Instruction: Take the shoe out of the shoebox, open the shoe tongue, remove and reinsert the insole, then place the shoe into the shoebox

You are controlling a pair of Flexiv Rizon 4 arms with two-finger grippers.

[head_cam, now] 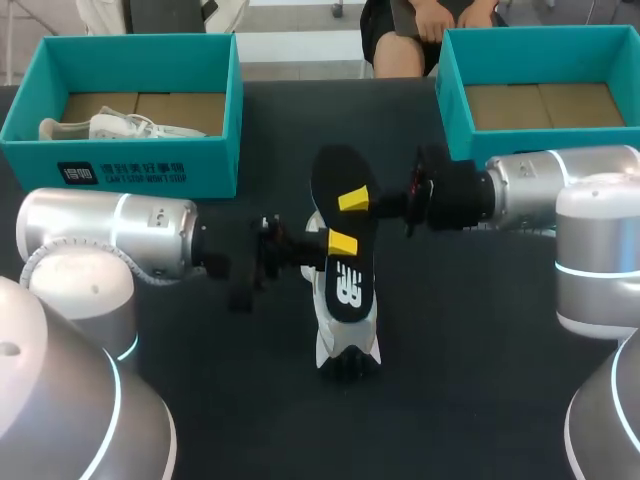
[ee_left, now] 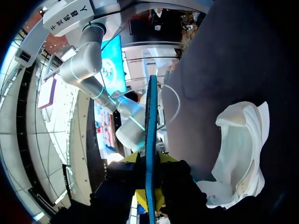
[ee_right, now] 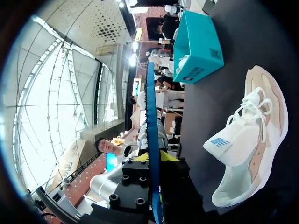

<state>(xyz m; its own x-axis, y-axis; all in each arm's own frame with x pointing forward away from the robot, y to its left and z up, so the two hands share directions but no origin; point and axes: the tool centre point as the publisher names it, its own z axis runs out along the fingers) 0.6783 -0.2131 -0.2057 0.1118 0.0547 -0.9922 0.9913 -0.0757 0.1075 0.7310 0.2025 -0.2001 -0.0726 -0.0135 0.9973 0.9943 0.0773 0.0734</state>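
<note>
I see the insole above the shoe as matt black on its face with a smooth blue foam edge. The shoe itself is soft white mesh cloth with cream suede-like panels and woven laces. The table under the shoe is dark, matt and cloth-like, the left shoebox and right shoebox beyond the shoe are smooth teal card with plain brown cardboard floors, and my left arm and right arm flanking the shoe are satin silver metal.
</note>
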